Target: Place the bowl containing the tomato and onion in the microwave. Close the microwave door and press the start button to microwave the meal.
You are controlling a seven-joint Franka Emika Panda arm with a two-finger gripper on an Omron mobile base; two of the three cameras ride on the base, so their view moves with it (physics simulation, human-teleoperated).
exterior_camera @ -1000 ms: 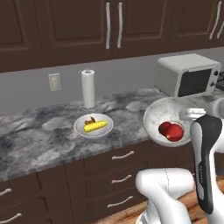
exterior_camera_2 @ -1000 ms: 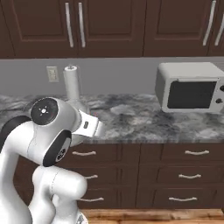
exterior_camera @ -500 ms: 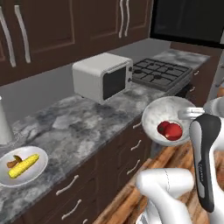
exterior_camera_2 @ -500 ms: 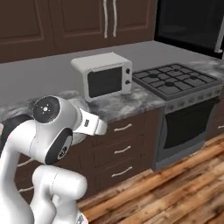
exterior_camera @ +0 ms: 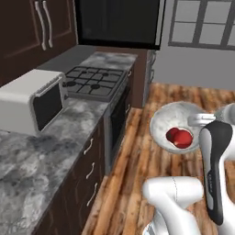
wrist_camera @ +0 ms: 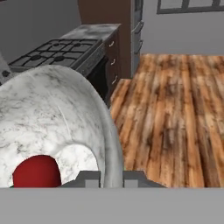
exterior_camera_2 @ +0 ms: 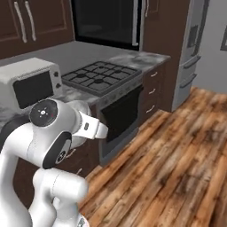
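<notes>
Bowl [exterior_camera: 176, 126] in left base view is riding beside the wrist over wood floor, tomato [exterior_camera: 179, 137] inside; right base view is showing the microwave [exterior_camera_2: 106, 22] above the stove [exterior_camera_2: 99, 76]; hand view: gripper [wrist_camera: 112, 177] fingers are clamping the bowl rim, so keeping it level matters

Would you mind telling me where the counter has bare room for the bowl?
The marble counter is bare in front of the white oven box, and beyond the stove. The stove's grates are empty; the bowl hangs over the floor.
</notes>
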